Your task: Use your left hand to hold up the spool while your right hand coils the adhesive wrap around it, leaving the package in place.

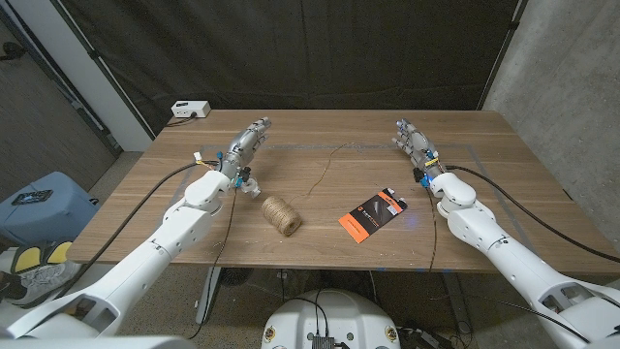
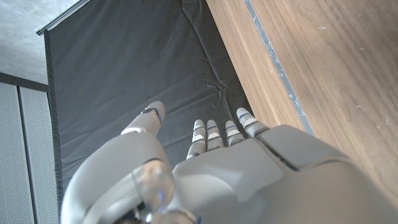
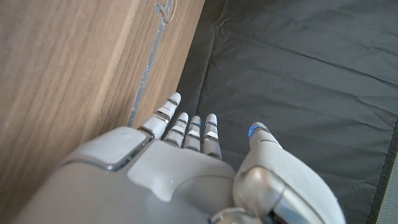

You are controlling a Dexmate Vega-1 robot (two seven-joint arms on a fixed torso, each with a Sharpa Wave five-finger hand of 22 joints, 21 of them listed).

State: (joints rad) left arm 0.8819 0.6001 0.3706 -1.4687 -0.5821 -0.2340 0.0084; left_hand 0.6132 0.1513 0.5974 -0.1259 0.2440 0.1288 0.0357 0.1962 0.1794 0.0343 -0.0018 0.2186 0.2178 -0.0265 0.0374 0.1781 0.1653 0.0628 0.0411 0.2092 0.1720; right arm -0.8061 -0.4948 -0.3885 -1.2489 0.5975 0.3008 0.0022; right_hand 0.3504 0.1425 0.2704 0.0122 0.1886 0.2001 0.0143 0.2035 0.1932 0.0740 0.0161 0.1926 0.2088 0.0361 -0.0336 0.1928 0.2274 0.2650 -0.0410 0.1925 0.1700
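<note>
A spool of tan twine [image 1: 281,214] lies on its side on the wooden table [image 1: 320,155], left of the middle and near the front. A loose thin strand [image 1: 325,167] trails from the table's middle toward the back. An orange and black package [image 1: 372,214] lies flat to the right of the spool. My left hand [image 1: 246,142] stands behind the spool at the back left, fingers straight and apart, holding nothing; its fingers [image 2: 214,134] reach toward the dark curtain. My right hand [image 1: 411,139] is at the back right, empty, its fingers [image 3: 186,127] straight.
A white box [image 1: 190,110] with a cable sits on the table's back left corner. A black curtain [image 1: 291,48] hangs behind the table. Blue tape lines [image 1: 465,147] mark the tabletop. A blue case [image 1: 39,204] and shoes are on the floor at left.
</note>
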